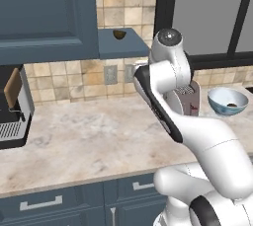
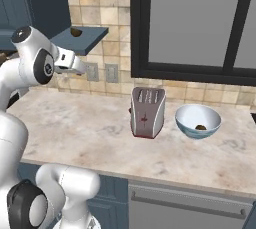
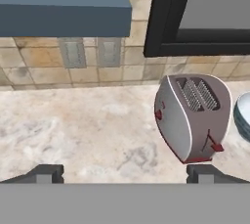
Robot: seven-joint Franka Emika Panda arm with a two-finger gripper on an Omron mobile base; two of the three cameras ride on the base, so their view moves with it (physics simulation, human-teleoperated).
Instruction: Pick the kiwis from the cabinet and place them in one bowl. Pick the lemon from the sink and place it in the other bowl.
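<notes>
the hand (image 3: 125, 173) hangs released over the desk (image 1: 84, 136), one kiwi (image 2: 76, 32) on the cabinet (image 1: 47, 15) end shelf, another in the bowl (image 2: 197, 121); reaching up could nudge it off.

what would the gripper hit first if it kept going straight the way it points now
Probably the bare countertop left of the toaster, or the tiled wall behind it. The open gripper aims between them; depth is unclear.

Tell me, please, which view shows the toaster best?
The hand view: the toaster sits close, with slots and lever clear. The right base view shows it whole but smaller; in the left base view the arm hides most of it.
</notes>
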